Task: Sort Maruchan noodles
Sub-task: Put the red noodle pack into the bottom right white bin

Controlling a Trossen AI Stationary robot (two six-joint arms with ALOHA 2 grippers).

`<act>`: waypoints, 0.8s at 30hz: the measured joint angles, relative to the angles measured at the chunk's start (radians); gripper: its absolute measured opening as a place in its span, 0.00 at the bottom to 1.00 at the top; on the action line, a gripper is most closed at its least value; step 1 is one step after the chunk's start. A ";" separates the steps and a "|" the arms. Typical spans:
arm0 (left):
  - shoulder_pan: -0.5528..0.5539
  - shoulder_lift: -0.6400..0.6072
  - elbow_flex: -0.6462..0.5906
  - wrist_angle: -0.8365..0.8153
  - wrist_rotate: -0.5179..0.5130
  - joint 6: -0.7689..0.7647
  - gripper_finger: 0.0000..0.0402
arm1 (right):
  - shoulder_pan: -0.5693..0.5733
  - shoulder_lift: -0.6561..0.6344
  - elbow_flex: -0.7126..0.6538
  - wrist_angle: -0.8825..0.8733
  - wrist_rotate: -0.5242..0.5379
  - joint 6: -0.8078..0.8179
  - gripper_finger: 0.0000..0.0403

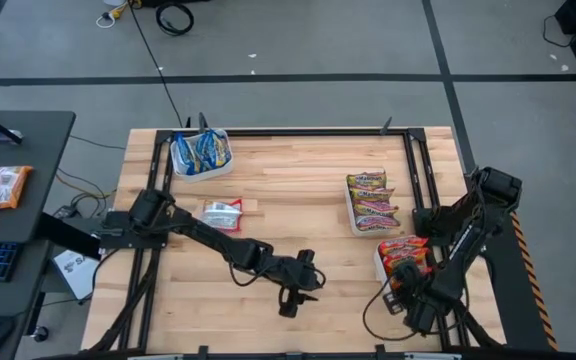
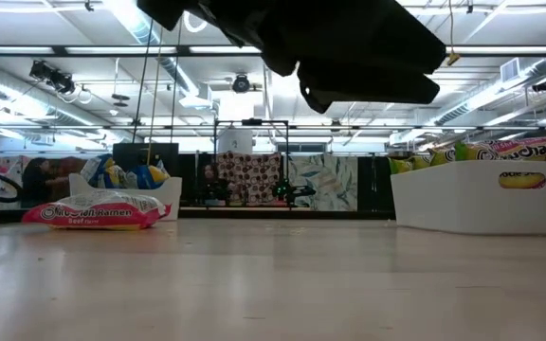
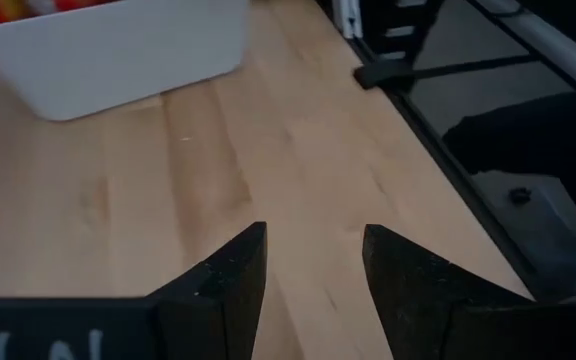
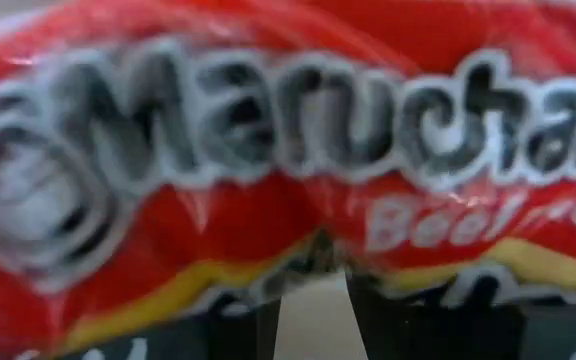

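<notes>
1. Looking straight down, a wooden table [image 1: 298,200] carries three white trays and two dark robot arms.
2. At the far left corner, a white tray [image 1: 202,166] holds blue-yellow noodle packets [image 1: 200,150].
3. Near the right edge, a second white tray [image 1: 355,216] holds yellow-green noodle packets [image 1: 372,202] stacked in a row.
4. Toward the near right corner, a third white tray [image 1: 379,264] holds orange-red noodle packets [image 1: 404,252].
5. A single silver-white packet with red print [image 1: 222,213] lies flat on the bare wood in the left half of the table, outside every tray.
6. The left gripper [image 1: 290,297] hangs over the bare wood near the middle of the near edge; its wrist view shows two dark fingers [image 3: 218,285] spread apart with nothing between them, and only tabletop beneath.
7. The right gripper [image 1: 396,295] sits at the near right corner, just beside the tray of orange-red packets.
8. Its wrist view is filled by an orange-red Maruchan packet pressed up close, and the tips of its fingers [image 4: 243,325] show at the packet's lower edge with a narrow gap between them. Whether they pinch the packet cannot be told.
</notes>
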 joint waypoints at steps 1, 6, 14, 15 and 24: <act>-0.004 0.000 0.000 -0.002 0.000 0.009 0.43 | -0.001 0.000 -0.011 0.004 0.010 0.002 0.28; -0.019 0.000 0.000 -0.010 0.002 0.019 0.43 | -0.011 0.002 -0.023 -0.060 0.092 0.006 0.28; -0.024 0.000 0.000 -0.039 0.001 0.014 0.43 | -0.014 0.004 0.017 -0.168 0.235 -0.015 0.28; -0.024 0.000 0.000 -0.038 0.001 0.014 0.43 | -0.014 0.004 0.029 -0.184 0.257 -0.022 0.28; -0.007 0.000 0.000 -0.048 -0.001 0.011 0.43 | -0.030 0.004 -0.019 -0.237 0.297 -0.027 0.28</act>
